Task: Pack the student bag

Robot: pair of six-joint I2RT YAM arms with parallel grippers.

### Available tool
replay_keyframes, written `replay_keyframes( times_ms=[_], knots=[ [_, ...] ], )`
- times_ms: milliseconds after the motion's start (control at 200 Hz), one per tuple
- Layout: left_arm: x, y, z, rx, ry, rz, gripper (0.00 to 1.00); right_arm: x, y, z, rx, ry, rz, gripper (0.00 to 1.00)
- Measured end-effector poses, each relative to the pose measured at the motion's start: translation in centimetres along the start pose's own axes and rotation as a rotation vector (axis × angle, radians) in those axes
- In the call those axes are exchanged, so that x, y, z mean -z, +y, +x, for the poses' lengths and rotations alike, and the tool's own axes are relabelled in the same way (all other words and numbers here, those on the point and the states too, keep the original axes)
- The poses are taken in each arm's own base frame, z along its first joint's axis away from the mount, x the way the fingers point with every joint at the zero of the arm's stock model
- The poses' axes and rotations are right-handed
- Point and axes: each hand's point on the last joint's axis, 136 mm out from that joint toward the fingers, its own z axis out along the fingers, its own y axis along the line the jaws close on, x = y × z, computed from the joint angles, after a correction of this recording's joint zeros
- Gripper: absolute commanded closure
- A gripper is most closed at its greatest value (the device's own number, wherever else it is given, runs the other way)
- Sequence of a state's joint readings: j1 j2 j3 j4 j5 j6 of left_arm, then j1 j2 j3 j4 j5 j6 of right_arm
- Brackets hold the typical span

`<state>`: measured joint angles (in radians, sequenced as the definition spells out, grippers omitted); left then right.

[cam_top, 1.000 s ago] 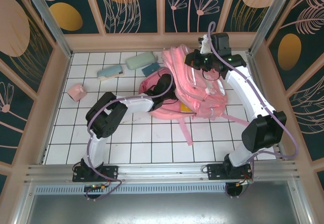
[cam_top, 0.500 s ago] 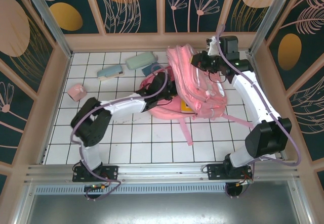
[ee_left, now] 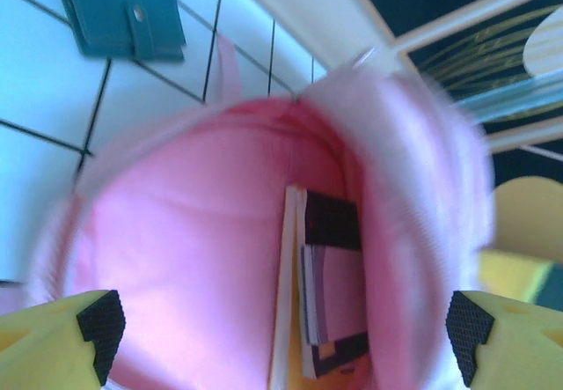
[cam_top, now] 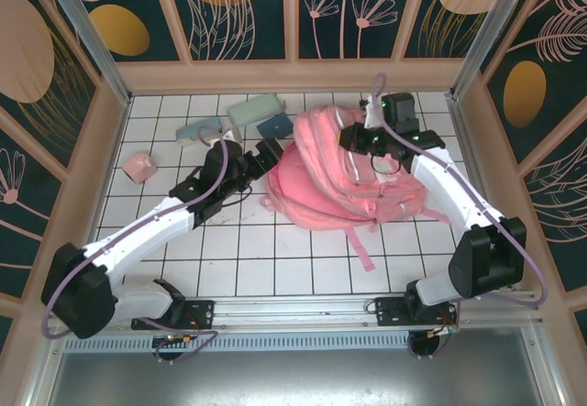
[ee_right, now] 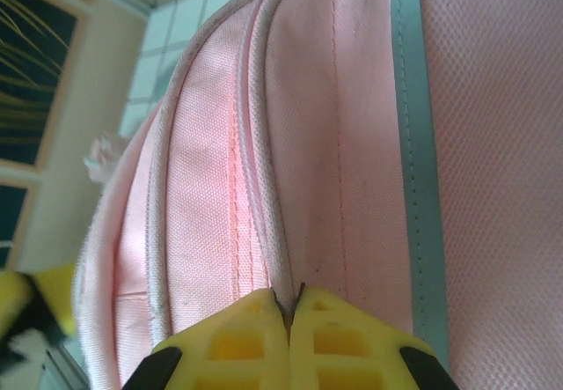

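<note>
The student bag, a big pink backpack, lies at centre right of the tiled floor. My left gripper stands open just outside the bag's left end. The left wrist view looks into the bag's open mouth, where books stand on edge between the wide-apart black pads of my left gripper. My right gripper is over the bag's far top. Its yellow fingers are shut on a seam fold of the bag, beside a pale stripe.
A dark teal wallet lies behind the bag's mouth. A teal case, a light blue case and a small pink object sit at the back left. Loose straps trail toward the front. Walls enclose the floor.
My left gripper has opened and pulled back left out of the bag's mouth. The bag has sunk flatter and slid toward the front, with the right gripper still clamped on it.
</note>
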<state>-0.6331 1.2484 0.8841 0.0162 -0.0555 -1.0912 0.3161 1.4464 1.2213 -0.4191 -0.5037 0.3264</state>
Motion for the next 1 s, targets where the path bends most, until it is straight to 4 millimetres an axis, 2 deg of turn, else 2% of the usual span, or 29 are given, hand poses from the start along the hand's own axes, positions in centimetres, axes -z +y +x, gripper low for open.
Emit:
replay_keyframes(
  times_ms=[90, 185, 300, 350, 370, 420, 455, 590, 680, 790, 1001],
  knots=[
    [1.0, 0.6, -1.7, -0.007, -0.051, -0.028, 0.03, -1.8, -0.1, 2.9, 0.035, 0.068, 0.024, 1.0],
    [1.3, 1.5, -3.1, -0.019, -0.079, -0.075, 0.05, -3.5, -0.5, 6.1, 0.067, 0.144, 0.056, 1.0],
    [1.4, 1.9, -4.2, -0.037, -0.099, -0.1, 0.08, -4.6, -1.4, 8.7, 0.08, 0.206, 0.087, 1.0],
    [1.1, 1.9, -4.7, -0.049, -0.099, -0.11, 0.09, -4.8, -1.6, 9.3, 0.077, 0.219, 0.093, 0.86],
    [0.9, 1.8, -4.9, -0.053, -0.098, -0.112, 0.09, -4.8, -1.7, 9.3, 0.075, 0.22, 0.095, 0.8],
    [0.4, 1.6, -5.4, -0.064, -0.093, -0.113, 0.1, -4.8, -1.8, 9.3, 0.076, 0.218, 0.097, 0.5],
    [-0.1, 1.4, -5.7, -0.071, -0.088, -0.114, 0.11, -4.8, -1.7, 9.2, 0.078, 0.216, 0.096, 0.38],
    [-2.4, 1.4, -6.6, -0.105, -0.058, -0.127, 0.14, -4.8, -2.0, 9.0, 0.076, 0.206, 0.11, 0.16],
    [-4.3, 1.8, -7.2, -0.123, -0.031, -0.139, 0.22, -4.8, -2.1, 8.7, 0.057, 0.192, 0.122, 0.02],
    [-7.2, 2.6, -7.9, -0.145, 0.001, -0.157, 0.27, -4.4, -1.8, 8.0, 0.048, 0.161, 0.128, 0.01],
    [-13.1, 4.5, -9.8, -0.187, 0.03, -0.2, 0.26, -2.4, 0.4, 5.3, 0.041, 0.058, 0.094, 0.01]
  ],
)
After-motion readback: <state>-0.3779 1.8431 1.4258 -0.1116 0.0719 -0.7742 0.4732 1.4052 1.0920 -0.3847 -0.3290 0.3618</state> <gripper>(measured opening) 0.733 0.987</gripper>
